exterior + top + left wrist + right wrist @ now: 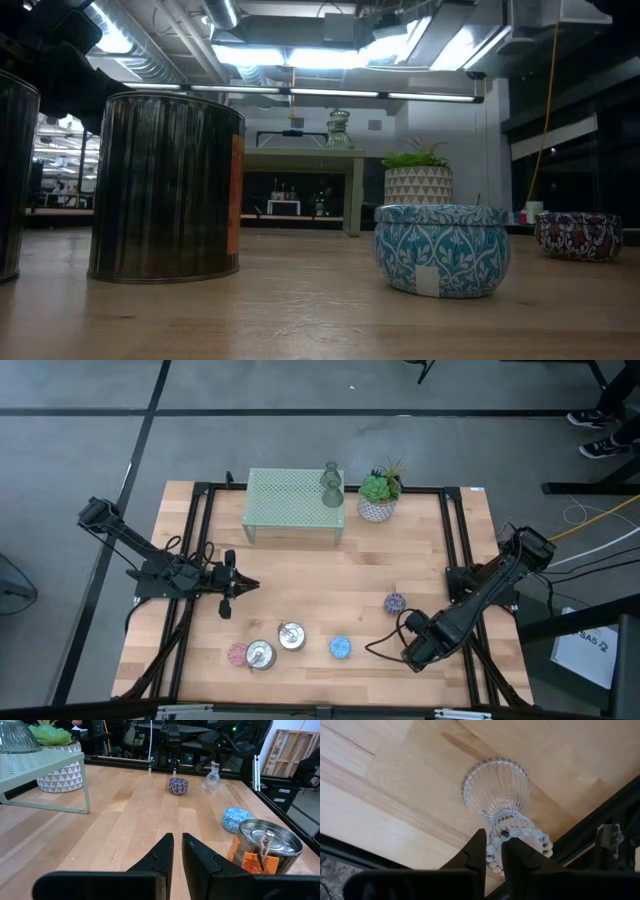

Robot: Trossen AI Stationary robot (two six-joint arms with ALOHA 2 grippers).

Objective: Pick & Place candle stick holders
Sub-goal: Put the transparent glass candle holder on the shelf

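My right gripper (412, 655) is at the table's near right, shut on a clear glass candle holder (497, 795), which also shows in the left wrist view (212, 778). My left gripper (236, 588) hovers over the table's left-middle, shut and empty. On the table stand a purple patterned holder (395, 603), a blue one (341, 648), two silver tins (291, 636) (261, 654) and a pink holder (237, 653). An olive glass holder (332, 485) stands on the mint mesh stand (295, 505). My right gripper pinches the clear holder's beaded end (516, 834) between its two fingers, coming from above and pointing down. The ribbed, flared end (495, 785) points away from the fingers toward the table. The holder stands upright; whether it touches the table I cannot tell.
A green plant in a white pot (380, 495) stands beside the stand at the far edge. A black rail (590, 835) runs along the table's right edge, close to the right gripper. Bare wood lies in the table's middle (330, 580).
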